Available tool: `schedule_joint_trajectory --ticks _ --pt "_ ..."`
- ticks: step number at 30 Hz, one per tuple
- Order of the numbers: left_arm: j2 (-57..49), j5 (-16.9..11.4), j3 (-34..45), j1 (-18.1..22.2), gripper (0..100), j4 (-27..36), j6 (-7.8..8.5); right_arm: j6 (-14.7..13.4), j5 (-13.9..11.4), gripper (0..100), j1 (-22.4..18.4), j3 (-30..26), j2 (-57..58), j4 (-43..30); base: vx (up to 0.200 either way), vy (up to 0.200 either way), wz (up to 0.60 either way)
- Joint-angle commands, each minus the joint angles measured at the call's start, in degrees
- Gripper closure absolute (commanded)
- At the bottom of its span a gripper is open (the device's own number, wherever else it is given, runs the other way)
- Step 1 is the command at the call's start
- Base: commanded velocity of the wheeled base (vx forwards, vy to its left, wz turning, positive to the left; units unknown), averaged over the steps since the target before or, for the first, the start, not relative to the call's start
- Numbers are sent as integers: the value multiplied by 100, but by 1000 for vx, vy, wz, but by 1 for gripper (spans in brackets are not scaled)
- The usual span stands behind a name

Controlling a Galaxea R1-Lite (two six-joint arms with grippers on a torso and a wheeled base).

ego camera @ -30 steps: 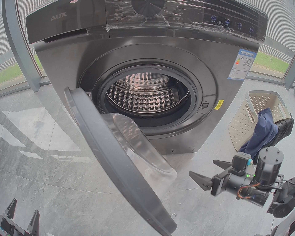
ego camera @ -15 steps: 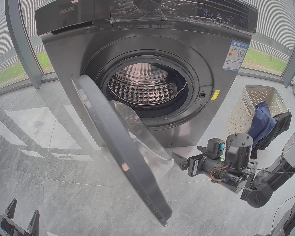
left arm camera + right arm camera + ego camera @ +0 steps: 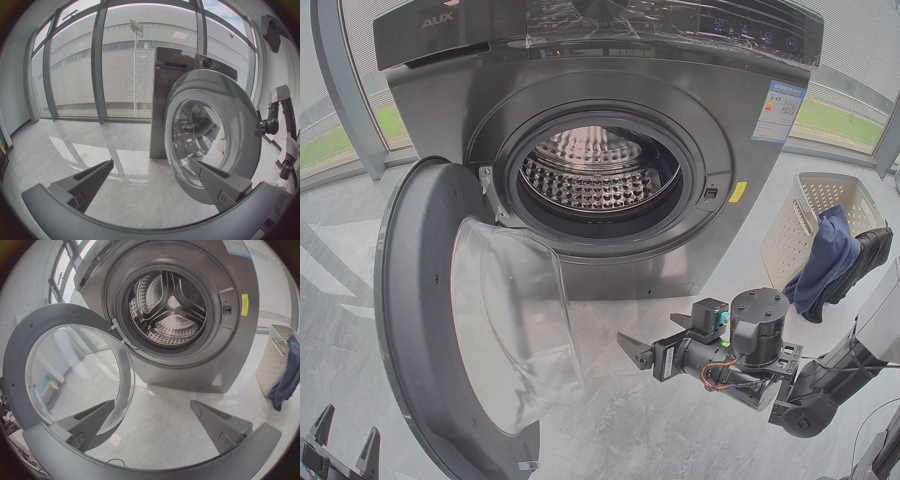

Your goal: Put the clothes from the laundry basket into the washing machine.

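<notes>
Grey stone floor [image 3: 650,437] is shown before a glazed wall. Nearest, at the left, 1 left gripper [image 3: 350,420] is held low, fingers apart and empty. At the right, 1 right gripper [image 3: 648,328] is held level, fingers spread and empty, judged free for a first pick. 1 door [image 3: 412,300] is swung wide to the left so that the drum [image 3: 594,175] of 1 washing machine [image 3: 650,94] is left accessible; no clothes are seen inside. At the far right, 1 laundry basket [image 3: 794,237] stands beside the machine. 2 pieces of clothing are draped over its rim, 1 blue garment [image 3: 828,256] and 1 black garment [image 3: 872,250].
</notes>
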State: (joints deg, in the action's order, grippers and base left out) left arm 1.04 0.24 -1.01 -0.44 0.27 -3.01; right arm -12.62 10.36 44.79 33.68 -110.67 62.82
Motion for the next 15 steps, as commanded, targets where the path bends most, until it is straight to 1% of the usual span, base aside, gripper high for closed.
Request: schedule_joint_trajectory --ticks 1,4,9,10,13,15 --pt "-104 2 92 0 0 0 2 -4 1 0 56 191 -289 11 0 0 0" --pt "-104 2 92 0 0 0 2 -4 1 0 74 323 -421 11 0 0 0" --pt "-104 2 92 0 0 0 2 5 -8 0 153 455 -526 11 -200 0 0" --pt "-104 2 92 0 0 0 2 -4 -25 0 188 569 -640 11 -200 0 0" --pt "-104 2 92 0 0 0 2 5 -34 0 223 710 -755 11 0 0 0" --pt "-104 2 92 0 0 0 2 5 -25 0 258 947 -966 11 0 0 0"
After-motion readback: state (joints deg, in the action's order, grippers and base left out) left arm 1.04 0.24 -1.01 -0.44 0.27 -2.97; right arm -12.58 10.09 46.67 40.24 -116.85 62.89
